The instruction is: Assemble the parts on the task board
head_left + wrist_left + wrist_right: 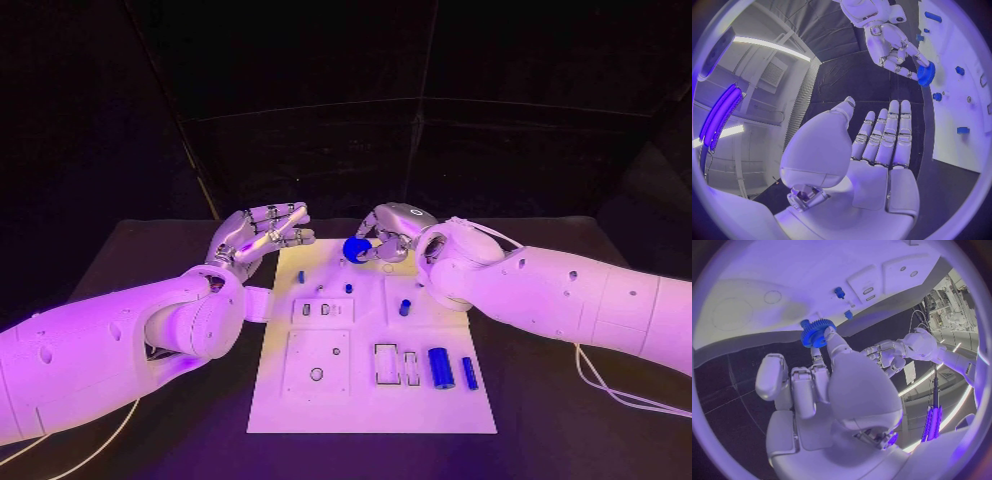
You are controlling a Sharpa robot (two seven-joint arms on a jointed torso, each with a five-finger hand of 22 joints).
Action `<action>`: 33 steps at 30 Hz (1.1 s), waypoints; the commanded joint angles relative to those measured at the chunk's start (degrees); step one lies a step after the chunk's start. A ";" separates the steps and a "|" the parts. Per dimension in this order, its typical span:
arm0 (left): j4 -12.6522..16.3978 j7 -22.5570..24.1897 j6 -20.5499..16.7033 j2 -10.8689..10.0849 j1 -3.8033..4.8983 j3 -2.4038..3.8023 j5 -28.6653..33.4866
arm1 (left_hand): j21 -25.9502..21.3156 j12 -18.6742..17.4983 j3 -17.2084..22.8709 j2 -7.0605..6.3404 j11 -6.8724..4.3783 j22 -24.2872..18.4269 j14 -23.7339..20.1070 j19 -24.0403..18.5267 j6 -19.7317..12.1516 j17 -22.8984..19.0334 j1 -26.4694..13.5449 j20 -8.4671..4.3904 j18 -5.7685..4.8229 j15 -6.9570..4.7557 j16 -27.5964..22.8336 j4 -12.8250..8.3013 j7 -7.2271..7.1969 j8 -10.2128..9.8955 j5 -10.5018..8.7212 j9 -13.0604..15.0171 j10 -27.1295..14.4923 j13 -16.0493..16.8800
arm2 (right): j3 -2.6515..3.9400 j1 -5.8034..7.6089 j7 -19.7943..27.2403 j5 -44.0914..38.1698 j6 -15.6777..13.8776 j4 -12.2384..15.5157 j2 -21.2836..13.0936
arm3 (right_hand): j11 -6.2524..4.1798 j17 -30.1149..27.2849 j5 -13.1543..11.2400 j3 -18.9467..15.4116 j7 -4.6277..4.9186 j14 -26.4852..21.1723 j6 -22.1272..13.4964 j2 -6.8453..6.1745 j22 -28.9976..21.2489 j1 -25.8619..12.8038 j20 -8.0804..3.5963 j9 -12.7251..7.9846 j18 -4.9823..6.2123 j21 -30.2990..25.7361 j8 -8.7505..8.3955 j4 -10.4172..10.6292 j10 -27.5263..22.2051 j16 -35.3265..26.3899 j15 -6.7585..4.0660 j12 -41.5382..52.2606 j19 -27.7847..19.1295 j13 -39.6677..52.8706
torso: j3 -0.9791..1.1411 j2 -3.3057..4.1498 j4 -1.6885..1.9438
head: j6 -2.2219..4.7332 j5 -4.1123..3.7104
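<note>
- Fingertips (825, 335) of the right hand (392, 232) pinch a small blue gear (356, 250); the right wrist view shows its toothed rim caught between thumb and a finger, the other fingers held back from it.
- Held so, the gear hangs just off the fingertips on the side facing the left hand, over the far end of the white task board (368, 400).
- Judging by the head view, the gear's flat face is turned mostly up toward the head camera, so its axis is more upright than along the table; I cannot tell the tilt exactly.
- Fingers of the left hand (264, 235) are spread and nearly straight, holding nothing; the palm faces the gear, near it but apart.
- From the pinching fingers, the small blue pegs (349, 288) stand on the board on the near side, toward the robot's body, with a short blue piece (405, 307) beside them.
- Farther still on that near side lie two blue cylinders (441, 368), their long axes running along the board's length.
- The right hand is plainly the nearer to the pegs, so the coming move probably turns on bringing the gear's axis upright and lowering it toward the board.
</note>
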 commanded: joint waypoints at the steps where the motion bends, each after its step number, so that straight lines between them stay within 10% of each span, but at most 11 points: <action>1: 0.07 0.43 0.35 0.16 0.10 0.05 -0.42 | -0.31 -0.26 0.00 0.15 0.38 -0.07 0.17 0.19 0.49 -0.08 0.56 0.16 0.53 0.25 -0.30 -0.50 2.60 -0.27 0.22 -0.07 -0.03 -0.06 | 0.01 0.10 -0.51 -4.28 -2.51 -1.08 1.58 | 0.03 11.84 -0.18 0.23 -1.21 5.18 2.60 0.03 0.05 -0.51 -0.08 0.41 -0.36 0.35 -0.10 0.56 0.30 0.33 -0.32 0.19 0.30 6.33 | 0.03 0.01 -0.04 | -0.06 0.10; 33: -0.34 0.72 0.04 0.64 0.10 0.06 -0.42 | -0.35 -0.30 -0.02 0.15 0.37 -0.10 0.17 0.17 0.47 -0.09 0.66 0.16 0.53 0.26 -0.35 -0.61 2.60 -0.31 0.22 -0.08 0.00 -0.05 | -0.07 -1.83 -2.22 -8.14 3.96 -8.30 8.78 | 0.16 11.83 -0.60 0.55 -1.06 5.17 2.39 -0.45 0.15 -1.25 -0.02 0.25 -0.39 0.37 -0.63 0.68 0.19 0.33 -0.24 0.06 0.34 6.27 | 0.07 -0.04 -0.13 | -0.84 0.02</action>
